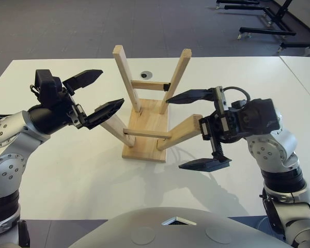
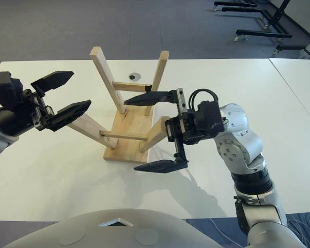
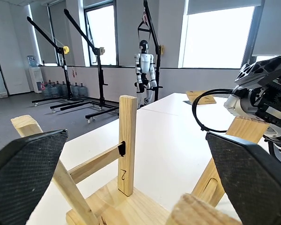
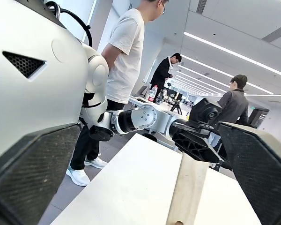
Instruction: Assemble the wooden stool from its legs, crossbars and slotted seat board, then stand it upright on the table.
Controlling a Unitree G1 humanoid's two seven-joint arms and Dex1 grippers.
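The stool [image 1: 144, 129] is sitting inverted on the tabletop [image 1: 67, 170]. We are holding the left gripper [image 1: 111, 88] open at its 9 o'clock, the right gripper [image 1: 174, 133] open at 3 o'clock, straddling a leg [image 1: 185, 130], probably for flipping.

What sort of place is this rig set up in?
Probably a robotics lab: a humanoid robot seems hung from a wheeled gantry stand, more stands beside it, and white work tables.

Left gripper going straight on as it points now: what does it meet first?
Probably the far right light wooden stool leg, which stands upright: the left gripper, jaws open, points across at it. Depth is unclear, so it might slip past.
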